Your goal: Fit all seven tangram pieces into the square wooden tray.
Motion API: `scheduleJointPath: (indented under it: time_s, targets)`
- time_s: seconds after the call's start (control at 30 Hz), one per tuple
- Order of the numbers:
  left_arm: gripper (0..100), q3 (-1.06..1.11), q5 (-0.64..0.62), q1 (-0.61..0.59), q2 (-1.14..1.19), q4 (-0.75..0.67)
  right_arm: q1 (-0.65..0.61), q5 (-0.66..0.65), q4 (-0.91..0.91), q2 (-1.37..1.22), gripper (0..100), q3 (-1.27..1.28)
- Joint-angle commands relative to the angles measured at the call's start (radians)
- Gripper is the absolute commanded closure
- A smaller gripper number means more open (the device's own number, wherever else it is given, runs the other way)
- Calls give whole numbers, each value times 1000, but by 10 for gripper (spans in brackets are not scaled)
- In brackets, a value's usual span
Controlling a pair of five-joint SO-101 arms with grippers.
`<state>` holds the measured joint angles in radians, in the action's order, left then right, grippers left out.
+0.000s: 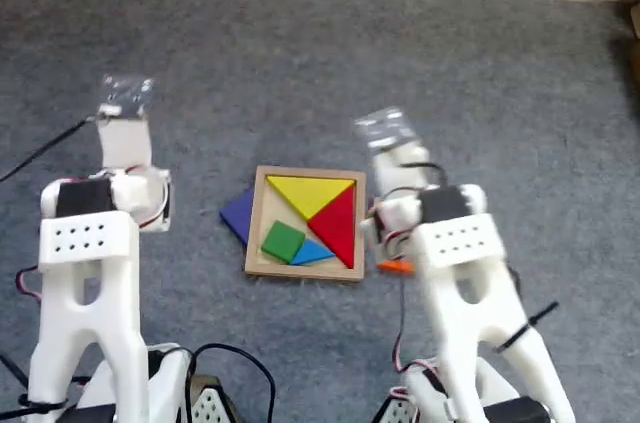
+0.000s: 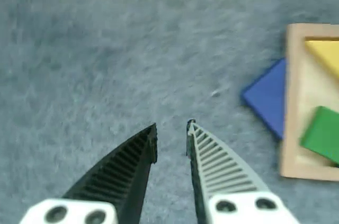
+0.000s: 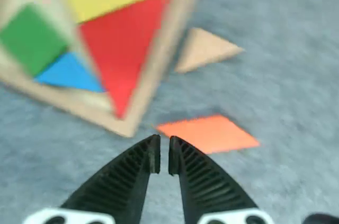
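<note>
Orange piece (image 3: pixel 209 133): outside tray (image 3: pixel 148 75), beside its corner, just ahead of right pincer (image 3: pixel 160 155), long axis crosswise. Pincer nearly closed, empty. Left pincer (image 2: pixel 172 134): part-open, empty, farther off.

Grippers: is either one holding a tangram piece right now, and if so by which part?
Nothing is held. The left gripper is over bare carpet, and the right gripper is near the orange piece with nothing between its fingers.
</note>
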<state>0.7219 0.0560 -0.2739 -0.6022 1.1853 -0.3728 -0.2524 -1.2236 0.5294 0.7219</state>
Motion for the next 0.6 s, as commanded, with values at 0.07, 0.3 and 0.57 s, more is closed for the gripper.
scheduleJointPath:
  time_s: [0.07, 0.3, 0.57]
  targets:
    - [893, 154, -12, -99, -30, -152, -236, 12, 68, 10, 954, -68]
    - [892, 282, -14, -107, -30, -281, -372, 12, 249, 4, 954, -64]
    - [892, 323, -12, -107, -30, -296, -430, 75, 361, -271, 954, -168]
